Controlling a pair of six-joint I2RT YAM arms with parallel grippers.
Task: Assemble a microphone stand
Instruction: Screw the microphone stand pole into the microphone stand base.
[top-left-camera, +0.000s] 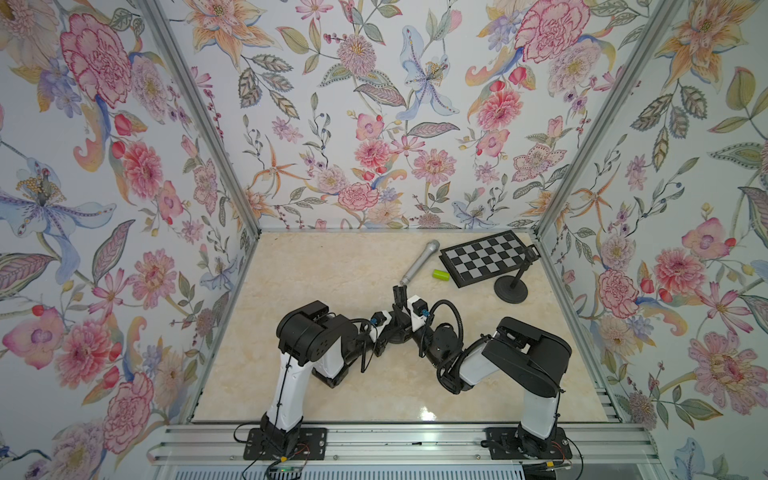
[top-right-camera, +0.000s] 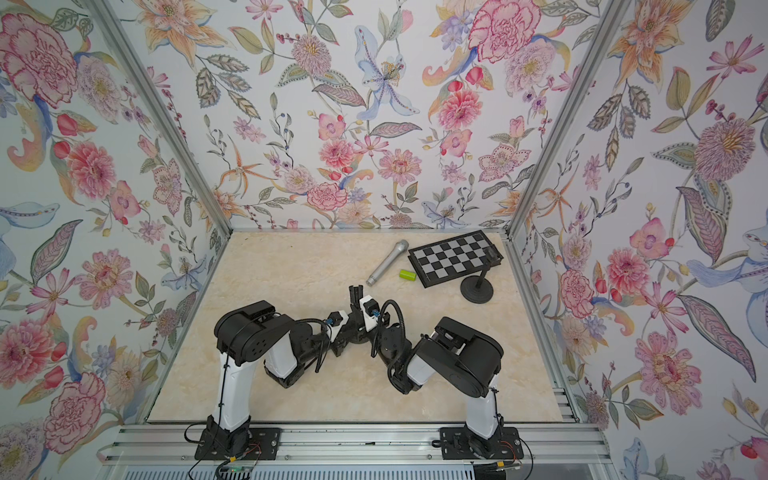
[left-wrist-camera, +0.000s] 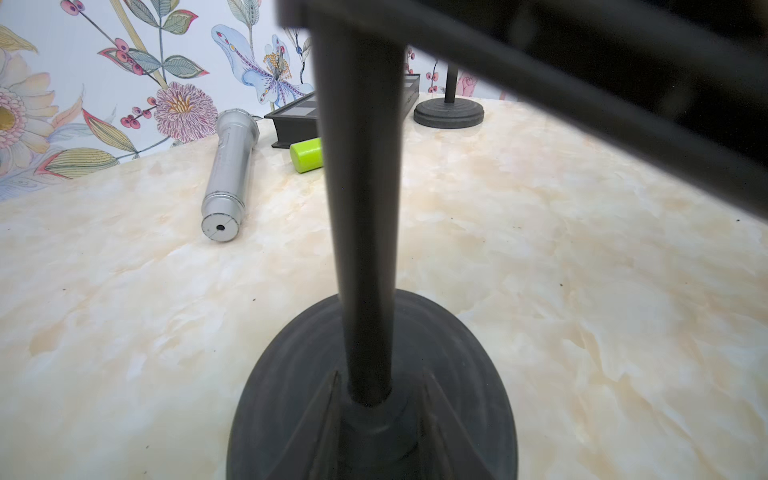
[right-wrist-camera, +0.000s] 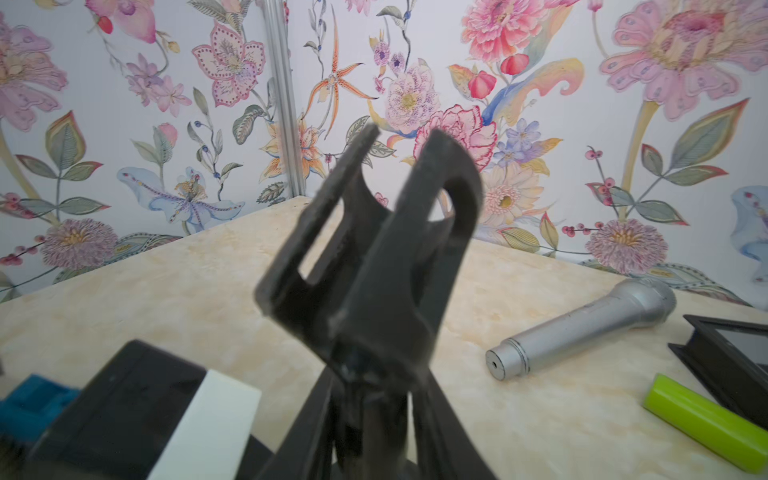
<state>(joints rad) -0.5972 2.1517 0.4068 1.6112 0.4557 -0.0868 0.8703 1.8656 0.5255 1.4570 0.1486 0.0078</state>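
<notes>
Flowered walls box in the marble desk (top-left-camera: 311, 374). My left hand (left-wrist-camera: 380, 374) is clenched on the stand pole (left-wrist-camera: 361, 208) just above its round base (left-wrist-camera: 291, 374), mid-desk. Beside it my right hand (right-wrist-camera: 376, 386) sits released, fingers parted just below the clip (right-wrist-camera: 374, 257). I judge the clip still being screwed onto the pole; next that hand must close again at the clip and turn it further.

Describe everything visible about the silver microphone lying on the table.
The microphone is silver and metallic-looking, with a rounded mesh head, a tapering handle and a flat tail with a small hole. No cable shows. It lies on its side on the table, head toward the back wall, apart from the green cylinder; nothing grips it.
</notes>
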